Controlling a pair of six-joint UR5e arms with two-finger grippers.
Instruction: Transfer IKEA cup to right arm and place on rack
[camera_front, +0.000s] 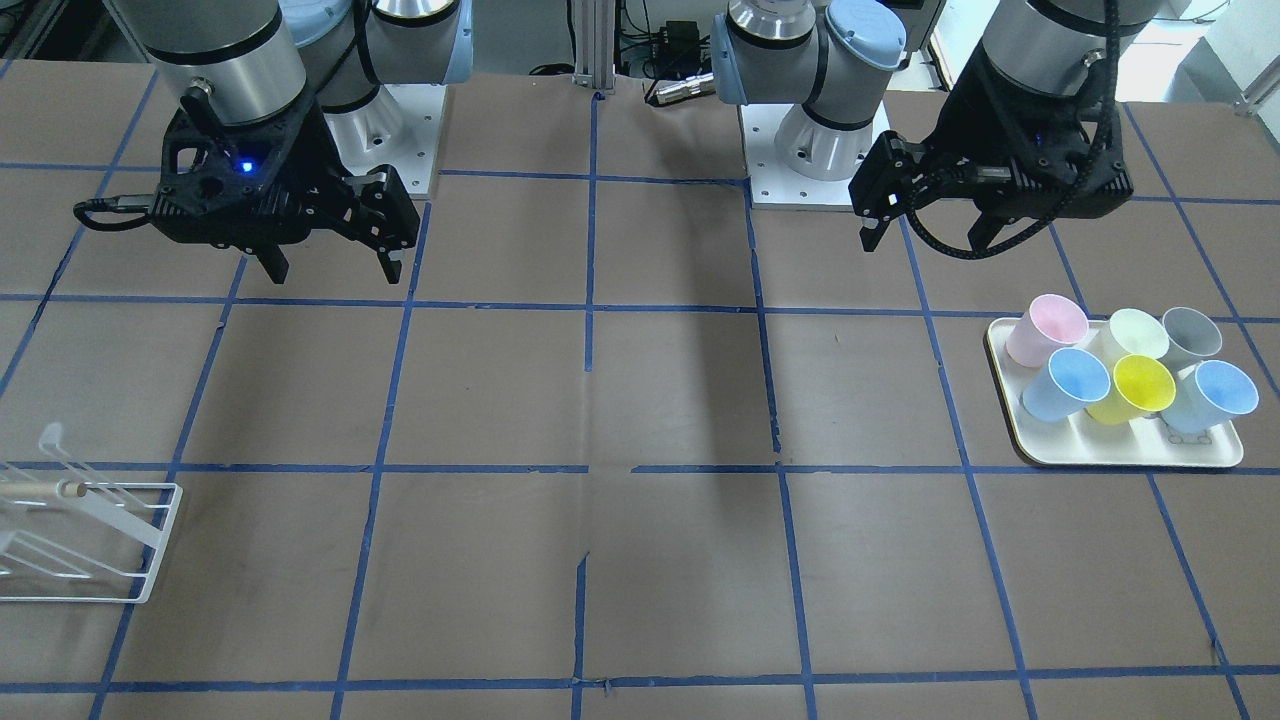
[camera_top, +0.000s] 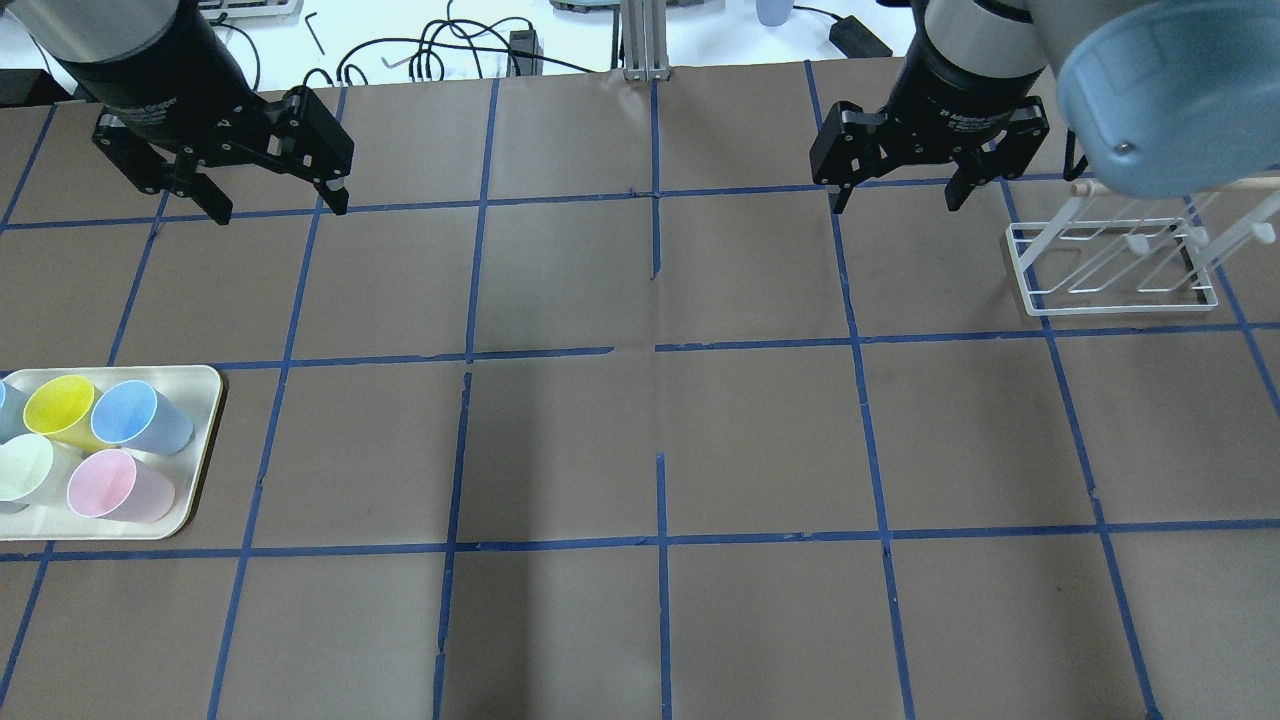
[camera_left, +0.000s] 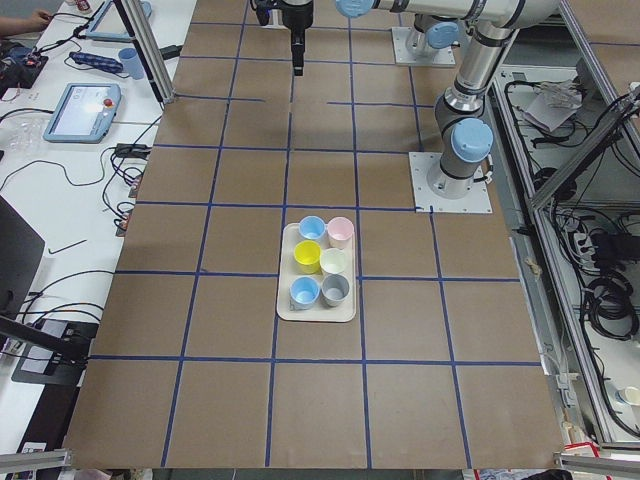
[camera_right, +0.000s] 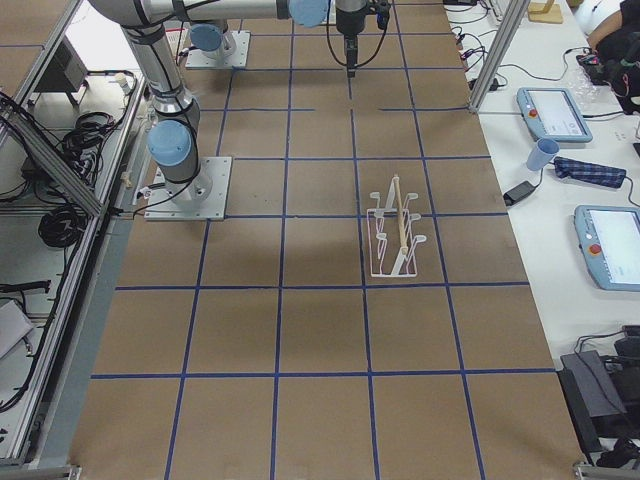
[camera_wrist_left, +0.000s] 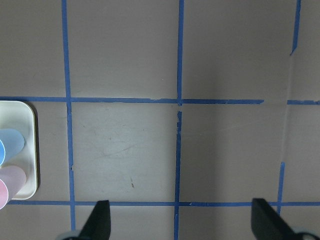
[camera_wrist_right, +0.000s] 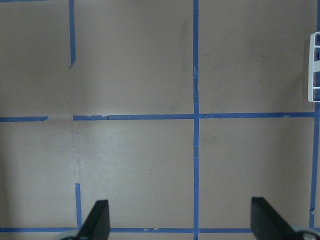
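Two pale blue IKEA cups (camera_front: 1070, 385) (camera_front: 1212, 395) stand upright on a cream tray (camera_front: 1120, 455) with yellow, pink, pale green and grey cups. In the overhead view one blue cup (camera_top: 140, 418) is on the tray's inner side. My left gripper (camera_top: 280, 210) (camera_front: 925, 235) hangs open and empty, above the table and well behind the tray. My right gripper (camera_top: 895, 203) (camera_front: 333, 272) is open and empty, just left of the white wire rack (camera_top: 1110, 265) (camera_front: 90, 540) in the overhead view. The rack holds no cups.
The yellow cup (camera_top: 62, 410) and pink cup (camera_top: 118, 487) stand next to the blue one. The tray's corner (camera_wrist_left: 27, 150) shows at the left wrist view's left edge. The rack's edge (camera_wrist_right: 315, 70) shows at the right wrist view's right edge. Blue tape lines grid the brown table.
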